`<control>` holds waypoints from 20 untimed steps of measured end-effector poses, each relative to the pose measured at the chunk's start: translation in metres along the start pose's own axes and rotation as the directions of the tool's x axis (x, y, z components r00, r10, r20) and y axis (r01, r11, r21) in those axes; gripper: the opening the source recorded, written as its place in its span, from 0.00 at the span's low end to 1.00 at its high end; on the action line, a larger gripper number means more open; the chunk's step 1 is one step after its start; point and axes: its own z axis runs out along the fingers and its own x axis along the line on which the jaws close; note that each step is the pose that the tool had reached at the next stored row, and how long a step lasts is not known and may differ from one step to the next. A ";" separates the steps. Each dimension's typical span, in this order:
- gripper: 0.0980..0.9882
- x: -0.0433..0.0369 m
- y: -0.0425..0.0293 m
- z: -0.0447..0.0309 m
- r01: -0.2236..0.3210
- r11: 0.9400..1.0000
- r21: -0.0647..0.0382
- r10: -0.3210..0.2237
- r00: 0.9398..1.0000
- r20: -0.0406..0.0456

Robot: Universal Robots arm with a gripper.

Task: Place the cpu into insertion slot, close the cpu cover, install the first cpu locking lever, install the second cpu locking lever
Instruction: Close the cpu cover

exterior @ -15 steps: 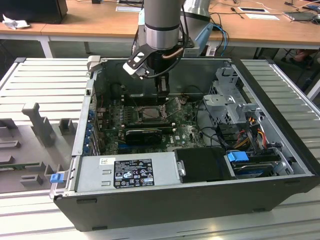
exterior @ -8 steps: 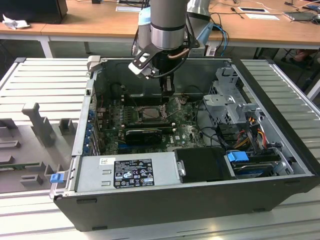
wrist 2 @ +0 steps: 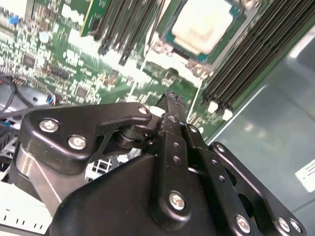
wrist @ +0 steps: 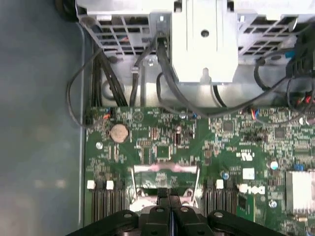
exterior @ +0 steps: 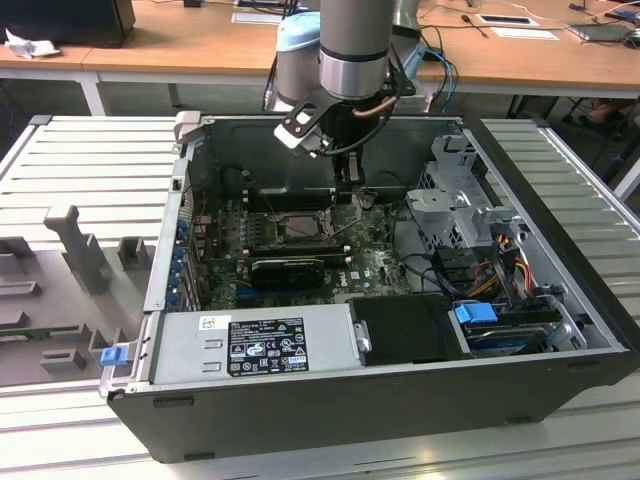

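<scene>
My gripper (exterior: 348,200) hangs inside the open computer case, just to the exterior view's right of the insertion slot (exterior: 298,226). In both wrist views its black fingers (wrist 2: 172,101) are pressed together with nothing between them. The cpu (wrist 2: 202,22), a pale beige square with a green edge, lies in the silvery-rimmed insertion slot (wrist 2: 161,47) just beyond the fingertips. In the first wrist view a thin silvery frame, the cpu cover (wrist: 165,168), sits right ahead of the gripper (wrist: 170,195); whether it stands up or lies flat I cannot tell.
Black memory slots (wrist 2: 246,59) flank the socket. A black card (exterior: 285,268) lies in front of it, with the power supply (exterior: 250,345) nearer still. The drive cage (exterior: 460,200) and cables (exterior: 500,265) fill the exterior view's right side. A coin battery (wrist: 118,132) sits on the board.
</scene>
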 end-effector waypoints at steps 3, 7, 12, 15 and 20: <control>0.01 0.0000 0.0086 0.0006 0.001 1.000 0.001 -0.001 1.000 0.000; 0.01 0.0000 0.0217 0.0037 0.002 1.000 0.002 -0.002 1.000 0.000; 0.01 0.0000 0.0304 0.0052 0.002 1.000 0.002 -0.002 1.000 0.000; 0.01 0.0000 0.0373 0.0074 0.002 1.000 0.003 -0.002 1.000 0.000; 0.01 -0.0002 0.0415 0.0140 0.002 1.000 0.010 -0.002 1.000 0.002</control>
